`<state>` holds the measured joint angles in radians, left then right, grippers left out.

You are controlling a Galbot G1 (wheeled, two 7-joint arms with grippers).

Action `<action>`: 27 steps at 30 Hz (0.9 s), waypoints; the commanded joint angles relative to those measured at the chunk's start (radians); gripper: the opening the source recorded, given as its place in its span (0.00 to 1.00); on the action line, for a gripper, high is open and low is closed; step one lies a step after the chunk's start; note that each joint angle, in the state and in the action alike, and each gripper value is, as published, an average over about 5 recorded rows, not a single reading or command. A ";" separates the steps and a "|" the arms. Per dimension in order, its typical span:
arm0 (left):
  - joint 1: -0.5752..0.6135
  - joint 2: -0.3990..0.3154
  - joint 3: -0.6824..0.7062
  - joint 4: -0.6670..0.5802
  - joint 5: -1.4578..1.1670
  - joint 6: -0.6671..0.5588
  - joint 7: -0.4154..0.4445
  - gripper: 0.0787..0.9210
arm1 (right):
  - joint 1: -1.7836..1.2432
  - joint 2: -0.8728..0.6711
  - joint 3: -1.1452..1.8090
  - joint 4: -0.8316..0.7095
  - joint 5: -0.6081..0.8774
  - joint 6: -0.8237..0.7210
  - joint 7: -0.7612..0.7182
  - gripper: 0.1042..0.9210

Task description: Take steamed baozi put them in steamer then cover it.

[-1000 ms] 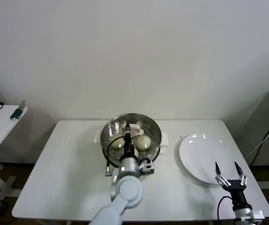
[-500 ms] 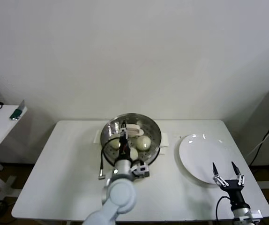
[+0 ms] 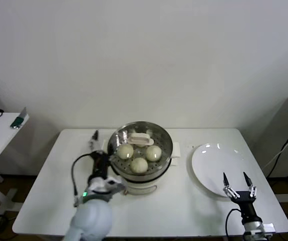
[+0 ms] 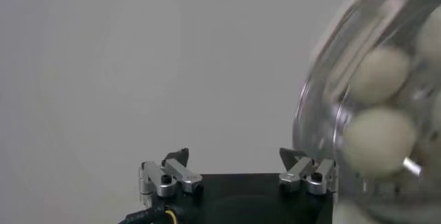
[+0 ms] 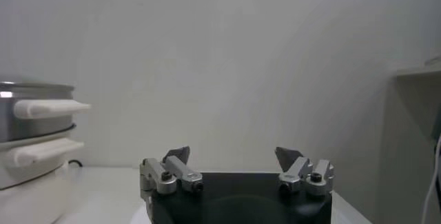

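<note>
Risk: cover (image 3: 141, 139) sits on steamer (image 3: 140, 173) mid-counter over baozi (image 3: 139, 164), seating unconfirmed | left hand (image 3: 95, 136) open, empty, just beside pot's left side, could knock it | right hand (image 3: 238, 182) open, empty, front-right corner by plate (image 3: 219, 163)

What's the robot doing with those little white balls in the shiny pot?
Those are steamed baozi, and three of them show inside the steamer. The glass cover already sits on top, so the job looks about finished. The left gripper is open and empty, beside the pot on its left. The right gripper is open too, waiting by the near edge of the white plate, which has no buns on it.
</note>
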<state>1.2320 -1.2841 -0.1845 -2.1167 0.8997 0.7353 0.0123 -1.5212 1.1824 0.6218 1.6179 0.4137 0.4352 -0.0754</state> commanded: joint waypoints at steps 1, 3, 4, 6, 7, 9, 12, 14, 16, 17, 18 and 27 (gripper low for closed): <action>0.064 0.020 -0.082 -0.094 -0.228 -0.331 -0.150 0.88 | 0.012 0.005 -0.016 0.028 -0.022 0.007 0.029 0.88; 0.098 0.032 -0.231 -0.091 -0.425 -0.426 -0.191 0.88 | 0.014 0.005 -0.019 0.021 -0.022 0.016 0.028 0.88; 0.116 0.039 -0.306 -0.088 -0.521 -0.472 -0.200 0.88 | 0.015 0.004 -0.021 0.016 -0.022 0.021 0.027 0.88; 0.157 0.054 -0.438 -0.068 -0.712 -0.563 -0.202 0.88 | 0.016 0.002 -0.023 0.007 -0.022 0.031 0.027 0.88; 0.178 0.066 -0.498 -0.048 -0.801 -0.614 -0.201 0.88 | 0.017 0.002 -0.024 0.003 -0.022 0.036 0.027 0.88; 0.219 0.092 -0.584 0.011 -0.968 -0.707 -0.192 0.88 | 0.018 0.002 -0.026 -0.003 -0.021 0.042 0.028 0.88; 0.267 0.132 -0.637 0.116 -1.194 -0.839 -0.157 0.88 | 0.020 0.003 -0.029 -0.010 -0.021 0.044 0.033 0.88; 0.290 0.151 -0.637 0.181 -1.309 -0.926 -0.119 0.88 | 0.021 0.003 -0.030 -0.013 -0.021 0.042 0.035 0.88; 0.301 0.157 -0.624 0.235 -1.359 -0.996 -0.078 0.88 | 0.022 0.002 -0.031 -0.017 -0.020 0.039 0.037 0.88; 0.302 0.154 -0.616 0.255 -1.366 -1.019 -0.063 0.88 | 0.023 0.001 -0.031 -0.019 -0.020 0.037 0.037 0.88; 0.300 0.148 -0.608 0.271 -1.367 -1.038 -0.050 0.88 | 0.023 0.001 -0.032 -0.020 -0.019 0.035 0.038 0.88; 0.303 0.099 -0.560 0.354 -1.324 -1.067 -0.001 0.88 | 0.025 0.004 -0.039 -0.024 -0.017 0.033 0.038 0.88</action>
<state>1.5215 -1.1963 -0.6936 -1.8105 -0.2850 -0.1621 0.0047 -1.4965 1.1839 0.5866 1.5963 0.3977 0.4654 -0.0403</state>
